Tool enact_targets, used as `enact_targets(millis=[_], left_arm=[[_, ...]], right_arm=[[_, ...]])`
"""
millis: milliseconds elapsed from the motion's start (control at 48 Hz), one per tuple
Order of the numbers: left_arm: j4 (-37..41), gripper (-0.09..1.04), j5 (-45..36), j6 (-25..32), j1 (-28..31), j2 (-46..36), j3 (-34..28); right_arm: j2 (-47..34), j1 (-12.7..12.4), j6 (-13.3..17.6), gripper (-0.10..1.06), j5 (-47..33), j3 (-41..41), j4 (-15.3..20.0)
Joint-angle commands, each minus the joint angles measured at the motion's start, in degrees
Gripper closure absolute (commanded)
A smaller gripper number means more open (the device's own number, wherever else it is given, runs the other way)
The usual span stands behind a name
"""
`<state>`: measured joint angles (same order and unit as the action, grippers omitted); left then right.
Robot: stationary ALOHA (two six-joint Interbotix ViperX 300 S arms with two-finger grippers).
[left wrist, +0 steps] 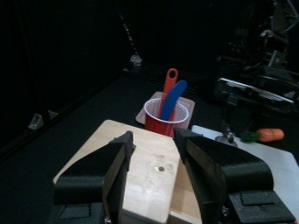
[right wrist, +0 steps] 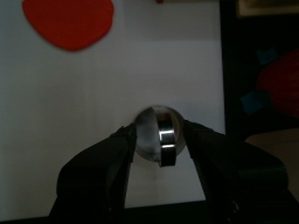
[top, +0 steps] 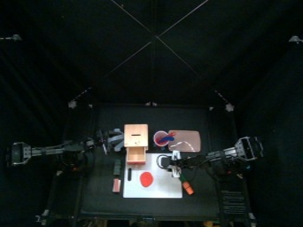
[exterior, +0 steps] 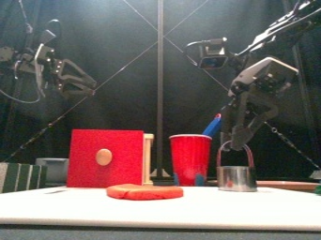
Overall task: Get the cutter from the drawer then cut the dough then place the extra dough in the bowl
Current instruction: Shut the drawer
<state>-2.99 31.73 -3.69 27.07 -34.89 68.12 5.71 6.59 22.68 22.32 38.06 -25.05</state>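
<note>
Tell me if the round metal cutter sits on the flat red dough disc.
No, the cutter stands clear of the dough.

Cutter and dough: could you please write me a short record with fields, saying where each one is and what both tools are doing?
Cutter: metal cutter, standing on the white board, its handle between the right tool's open fingers
Dough: red disc, flat on the board, apart from the cutter, no cut visible
Left tool: open, above the wooden box
Red cup: behind the dough, holds a blue knife
Stage: cutter not in hand, cut not yet made
</note>
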Motion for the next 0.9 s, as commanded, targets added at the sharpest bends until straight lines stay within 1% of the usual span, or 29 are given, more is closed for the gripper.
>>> enact_targets(millis=[21,83,125,188,229,312,417,479,542,604,646,688,771,812,896], left_arm=[[0.1,0.14,-5.3,0.0,7.6,3.8,-7.7],[2.0,0.14,-13.3,0.1,10.4,6.9,-12.9],[5.5,0.14,-19.2,0.1,10.5,9.6,-17.1],[9.8,0.14,-25.0,-0.1,10.5,12.8,-22.1],[11.5,0.14,-27.2,0.0,10.5,14.9,-24.7],[15.2,0.14,-28.9,0.0,10.5,18.5,-28.4],[19.6,0.14,-37.0,0.3,10.5,23.0,-33.1],[22.1,0.14,-39.9,0.3,10.5,25.7,-35.4],[23.1,0.15,-40.8,0.4,10.6,28.2,-37.4],[23.7,0.18,-42.9,1.1,10.9,30.3,-38.9],[23.7,0.23,-45.0,2.5,10.9,31.7,-39.8],[23.1,0.32,-47.3,4.8,10.6,33.1,-40.6],[18.8,0.45,-51.2,9.8,10.4,35.1,-42.3],[15.6,0.48,-52.9,12.9,10.4,35.9,-43.2],[8.3,0.48,-55.7,20.9,10.4,37.1,-44.2]], right_arm=[[-2.2,-0.4,-0.1,0.14,-1.5,-4.9,-2.4],[-4.7,-0.3,-0.4,0.15,-3.3,-7.5,-2.5],[-6.3,-0.1,-0.4,0.15,-4.8,-9.2,-2.4],[-8.3,-0.1,-0.3,0.16,-6.3,-11.2,-2.0],[-9.8,0.1,-0.4,0.19,-6.8,-12.3,-1.5],[-11.8,0.1,-0.5,0.32,-7.2,-14.1,-0.3],[-13.6,1.2,-0.4,0.53,-7.7,-15.6,0.9],[-14.3,1.7,-0.4,0.62,-8.1,-16.8,1.2],[-15.4,2.1,-0.7,0.69,-8.1,-18.0,1.4],[-17.2,2.4,-0.4,0.73,-8.2,-19.4,1.5],[-18.5,2.7,-0.4,0.74,-8.2,-20.5,1.8],[-19.7,3.0,-0.4,0.75,-8.2,-21.5,2.0],[-21.8,3.2,-0.4,0.75,-8.2,-23.5,2.2],[-23.0,3.0,-0.2,0.75,-8.2,-24.7,2.3],[-24.9,2.8,-0.4,0.75,-8.2,-26.5,2.2]])
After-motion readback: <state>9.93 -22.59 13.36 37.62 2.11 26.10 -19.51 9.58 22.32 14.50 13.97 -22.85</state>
